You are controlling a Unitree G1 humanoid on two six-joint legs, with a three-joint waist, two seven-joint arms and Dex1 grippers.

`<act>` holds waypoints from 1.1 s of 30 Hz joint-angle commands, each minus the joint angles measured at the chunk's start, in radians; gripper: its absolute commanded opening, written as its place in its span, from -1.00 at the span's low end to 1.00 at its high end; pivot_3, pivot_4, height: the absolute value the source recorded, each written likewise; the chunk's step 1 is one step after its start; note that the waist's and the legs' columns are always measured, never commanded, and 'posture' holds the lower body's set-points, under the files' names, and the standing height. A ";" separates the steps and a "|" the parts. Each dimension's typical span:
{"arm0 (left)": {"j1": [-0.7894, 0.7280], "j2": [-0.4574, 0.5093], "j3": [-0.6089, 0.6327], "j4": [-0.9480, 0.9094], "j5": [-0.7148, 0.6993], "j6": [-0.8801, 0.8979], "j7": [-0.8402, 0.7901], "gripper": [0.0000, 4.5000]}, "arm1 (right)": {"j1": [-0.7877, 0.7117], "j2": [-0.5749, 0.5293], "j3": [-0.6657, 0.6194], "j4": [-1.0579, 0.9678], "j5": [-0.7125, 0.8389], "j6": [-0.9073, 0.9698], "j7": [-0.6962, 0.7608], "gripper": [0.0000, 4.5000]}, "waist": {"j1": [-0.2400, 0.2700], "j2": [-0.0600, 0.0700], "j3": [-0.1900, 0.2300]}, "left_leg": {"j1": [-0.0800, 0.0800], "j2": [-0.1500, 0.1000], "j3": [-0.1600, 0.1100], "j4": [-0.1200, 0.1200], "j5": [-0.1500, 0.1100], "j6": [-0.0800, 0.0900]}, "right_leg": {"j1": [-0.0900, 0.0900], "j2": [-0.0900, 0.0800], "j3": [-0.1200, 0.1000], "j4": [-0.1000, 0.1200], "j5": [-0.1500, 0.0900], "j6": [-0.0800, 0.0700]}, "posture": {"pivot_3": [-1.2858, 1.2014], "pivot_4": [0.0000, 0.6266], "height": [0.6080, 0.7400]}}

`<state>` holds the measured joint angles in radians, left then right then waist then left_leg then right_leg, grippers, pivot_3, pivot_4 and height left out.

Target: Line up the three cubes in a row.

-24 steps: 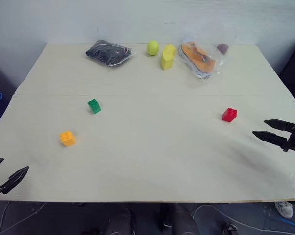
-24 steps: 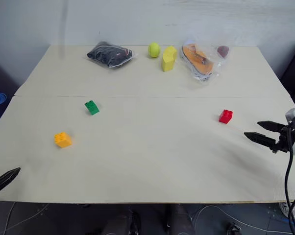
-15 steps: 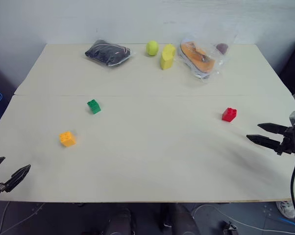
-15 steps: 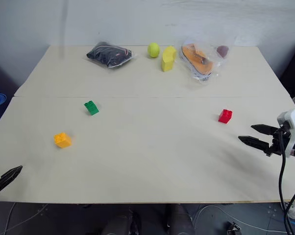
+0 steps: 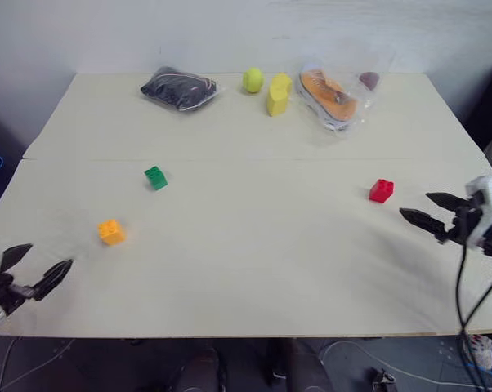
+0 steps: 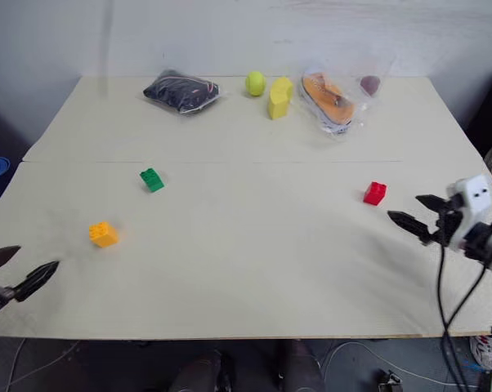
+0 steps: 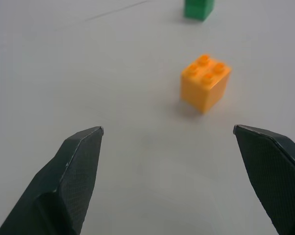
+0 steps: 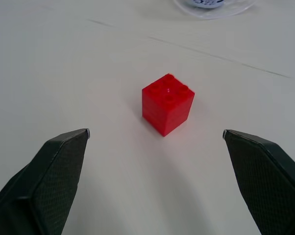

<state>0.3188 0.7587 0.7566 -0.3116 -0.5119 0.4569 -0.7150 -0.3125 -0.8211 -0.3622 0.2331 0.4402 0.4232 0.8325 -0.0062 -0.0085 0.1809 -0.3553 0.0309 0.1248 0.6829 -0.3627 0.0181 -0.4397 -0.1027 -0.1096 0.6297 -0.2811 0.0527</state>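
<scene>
Currently the three cubes lie well apart on the pale table (image 5: 246, 269), not in a row. The red cube (image 5: 382, 190) sits toward the robot's right, the green cube (image 5: 155, 177) toward the left and farther back, and the orange-yellow cube (image 5: 111, 231) nearer the front edge on the left. The right gripper (image 5: 430, 211) hangs near the red cube with its two black fingers spread wide and nothing between them; in the right wrist view the red cube (image 8: 167, 103) stands ahead of the gap, apart from both fingers. The left gripper (image 5: 35, 269) hovers at the front left edge, fingers likewise wide and empty, with the orange-yellow cube (image 7: 205, 82) ahead of it and the green cube (image 7: 199, 9) beyond. Along the far edge rest a dark bag (image 5: 179, 86), a yellow-green ball (image 5: 253, 79), a pale-yellow curved block (image 5: 278, 95) and a clear bag with an orange thing (image 5: 332, 96).
</scene>
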 commanded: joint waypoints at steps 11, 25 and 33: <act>-0.481 0.172 -0.331 -0.305 -0.408 0.289 -0.067 0.99 | -0.125 0.331 0.018 -0.218 -0.102 0.157 -0.619 1.00 | -0.002 0.001 0.000 | -0.001 0.000 0.000 0.000 0.004 -0.002 | 0.000 0.003 0.001 0.001 0.000 0.000 | 0.03 -0.52 1.00; -0.658 0.180 -0.436 -0.291 -0.455 0.311 -0.070 1.00 | -0.238 0.445 0.024 0.051 -0.122 0.073 -0.726 0.92 | -0.023 0.001 0.000 | -0.001 0.000 0.001 0.000 0.006 -0.004 | -0.001 0.007 0.003 0.007 0.000 0.000 | 0.03 -0.52 1.00; -0.672 0.186 -0.442 -0.273 -0.438 0.302 -0.076 1.00 | -0.307 0.454 0.038 0.211 -0.135 -0.035 -0.693 -0.13 | -0.024 0.001 0.000 | 0.000 0.000 0.001 0.000 0.007 -0.005 | -0.001 0.008 0.004 0.007 0.000 0.000 | 0.03 -0.52 1.00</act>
<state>-0.3422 0.9364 0.3062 -0.5774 -0.9554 0.7775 -0.7867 -0.6099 -0.3736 -0.3222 0.4465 0.3075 0.4172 0.1226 -0.0299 -0.0079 0.1806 -0.3557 0.0311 0.1255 0.6830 -0.3557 0.0134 -0.4407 -0.0950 -0.1057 0.6368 -0.2811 0.0528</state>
